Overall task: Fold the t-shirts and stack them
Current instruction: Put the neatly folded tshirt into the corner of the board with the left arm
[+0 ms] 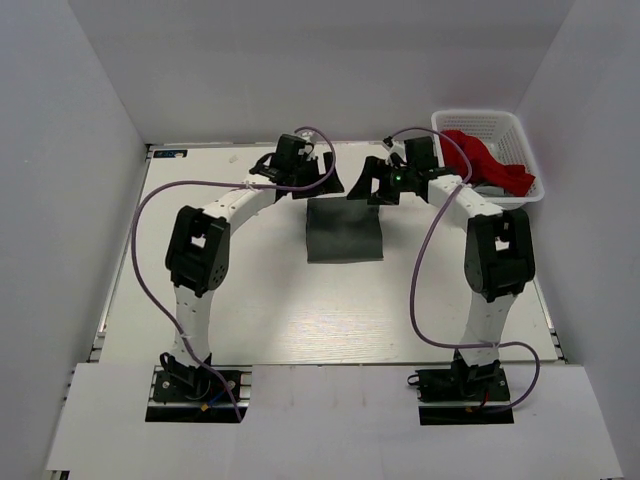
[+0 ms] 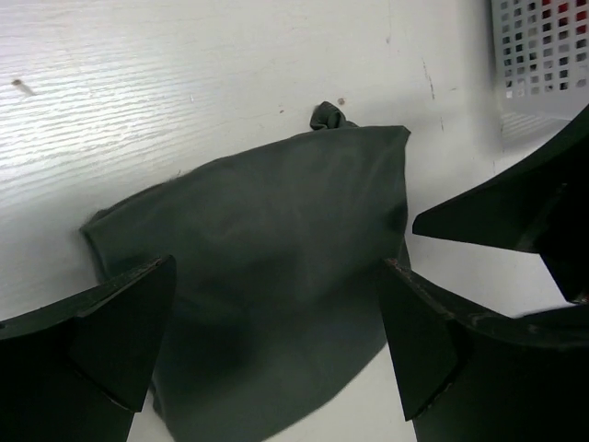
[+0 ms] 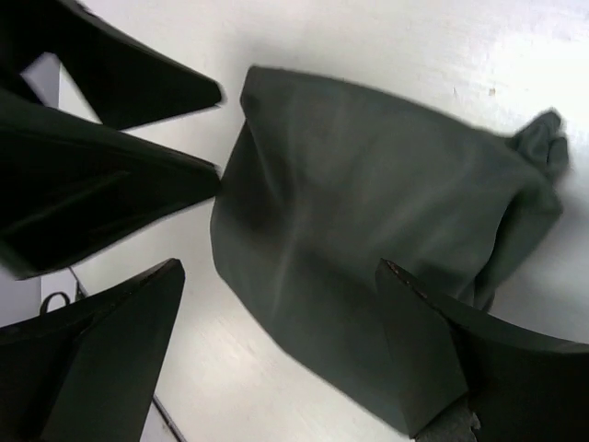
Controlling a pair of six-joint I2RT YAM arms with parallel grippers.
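A dark olive-grey t-shirt point(image 1: 345, 230) lies folded into a small rectangle at the table's middle back. My left gripper point(image 1: 320, 188) hovers open over its far left corner. My right gripper point(image 1: 368, 192) hovers open over its far right corner. The left wrist view has the folded cloth point(image 2: 276, 230) flat below the spread fingers point(image 2: 110, 341), nothing between them. The right wrist view shows the same shirt point(image 3: 368, 221) under open fingers point(image 3: 433, 350). A bright red t-shirt point(image 1: 485, 160) lies crumpled in the basket.
A white lattice basket point(image 1: 480, 116) stands at the back right corner, close to the right arm's elbow; its wall point(image 2: 543, 55) shows in the left wrist view. White walls close in the table at the back and both sides. Purple cables loop beside each arm.
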